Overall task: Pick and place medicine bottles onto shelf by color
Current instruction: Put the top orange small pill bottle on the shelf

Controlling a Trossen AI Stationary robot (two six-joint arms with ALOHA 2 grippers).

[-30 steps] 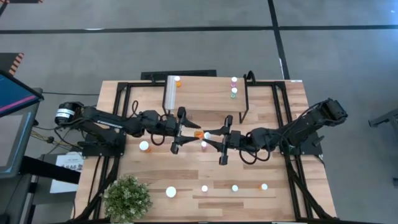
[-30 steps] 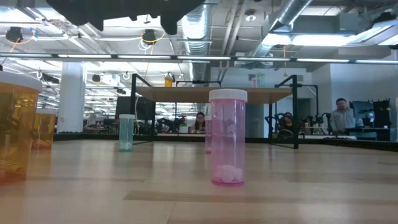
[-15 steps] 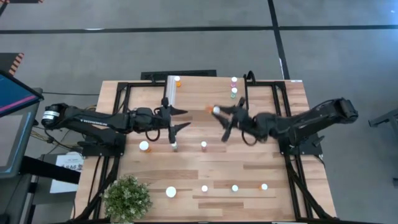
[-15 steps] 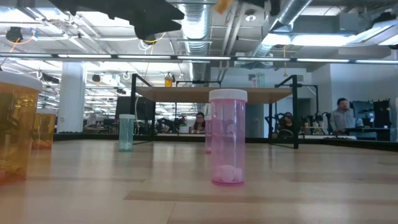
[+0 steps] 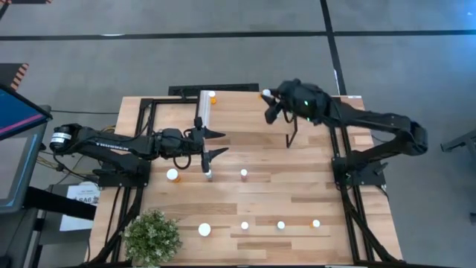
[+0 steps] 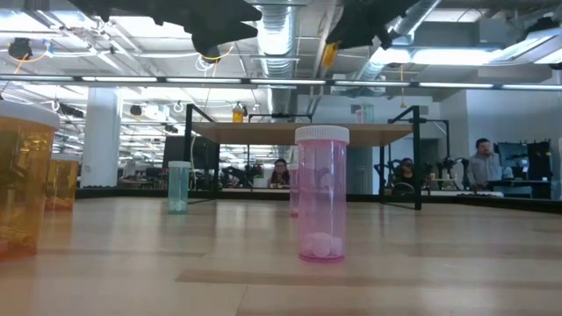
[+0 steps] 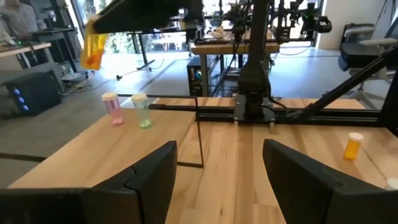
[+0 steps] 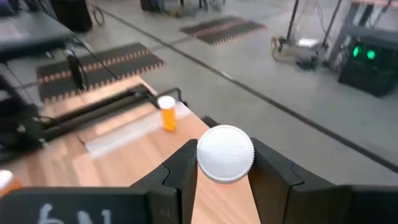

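Right hand (image 8: 225, 163): your fingers clamp an orange bottle (image 8: 225, 154), aloft over the shelf (image 5: 249, 112).
Left hand (image 5: 214, 144): yours gapes wide, holding nothing, above the tabletop (image 5: 297, 193) just beside the shelf.

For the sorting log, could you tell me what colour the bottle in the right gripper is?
Orange bottle, white cap; left wrist view shows it best.

We find almost nothing to read. In the right wrist view, pale marks that look like "6N" sit on a dark surface at the frame's lower edge, too cut off to be sure. The medicine bottles (image 6: 321, 194) show no readable labels, but in the high view we make out white letters like "TROSSEN" on the left arm and large print on a white paper at the left.
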